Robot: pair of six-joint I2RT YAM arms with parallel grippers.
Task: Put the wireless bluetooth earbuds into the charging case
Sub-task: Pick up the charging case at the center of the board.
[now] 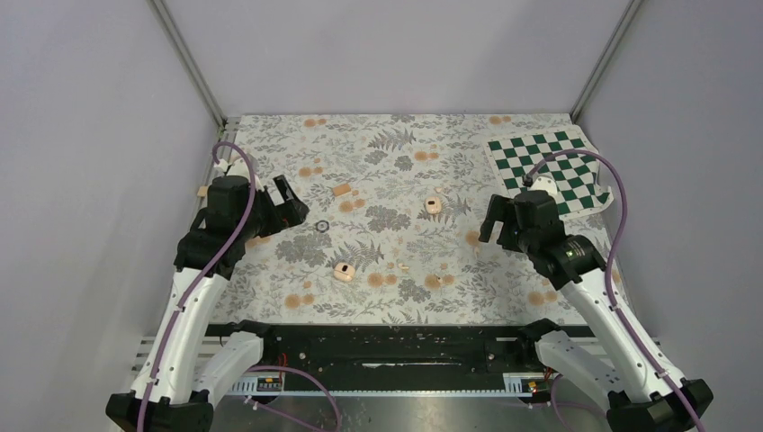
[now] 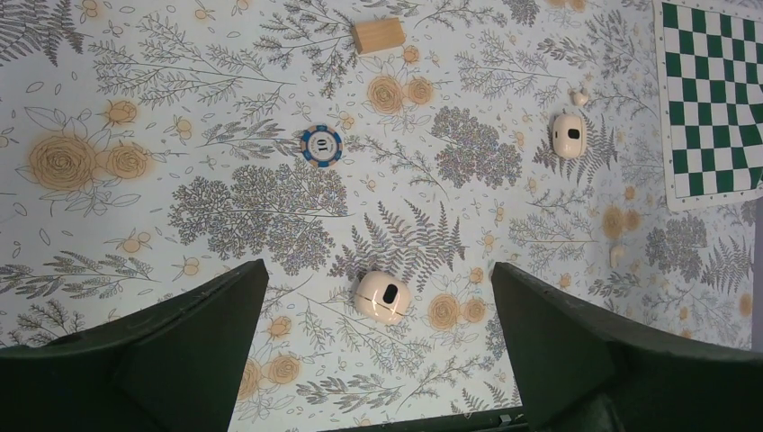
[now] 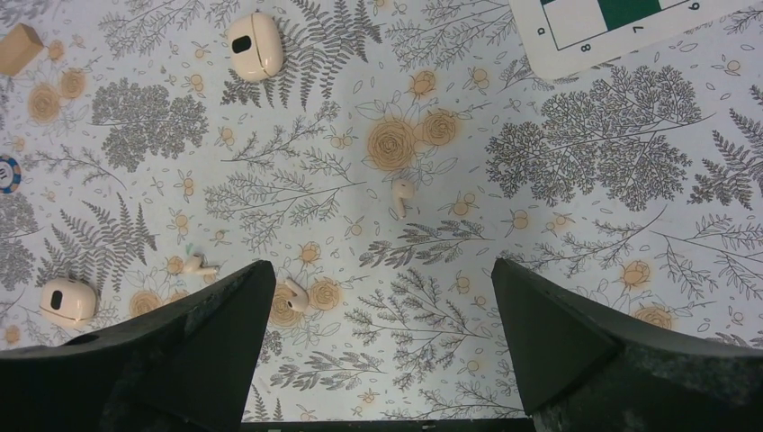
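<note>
Two pale peach charging cases lie on the floral mat, each showing a dark oval. One case [image 1: 344, 270] is near the front middle and shows between the left fingers' line of sight [image 2: 382, 297]. The other case [image 1: 434, 205] lies farther back [image 3: 255, 45]. Three tiny cream earbuds lie loose in the right wrist view: one [image 3: 402, 193] mid-mat, one [image 3: 296, 292] by the right gripper's left finger, one [image 3: 200, 265] farther left. My left gripper [image 1: 290, 205] [image 2: 378, 360] is open and empty above the mat. My right gripper [image 1: 497, 220] [image 3: 378, 360] is open and empty.
A tan block [image 1: 342, 190] lies at the back middle and a blue-white chip ring [image 1: 321, 226] near the left gripper. A smaller tan piece [image 1: 201, 191] sits at the left edge. A green checkered board [image 1: 549, 166] lies at the back right. Grey walls enclose the table.
</note>
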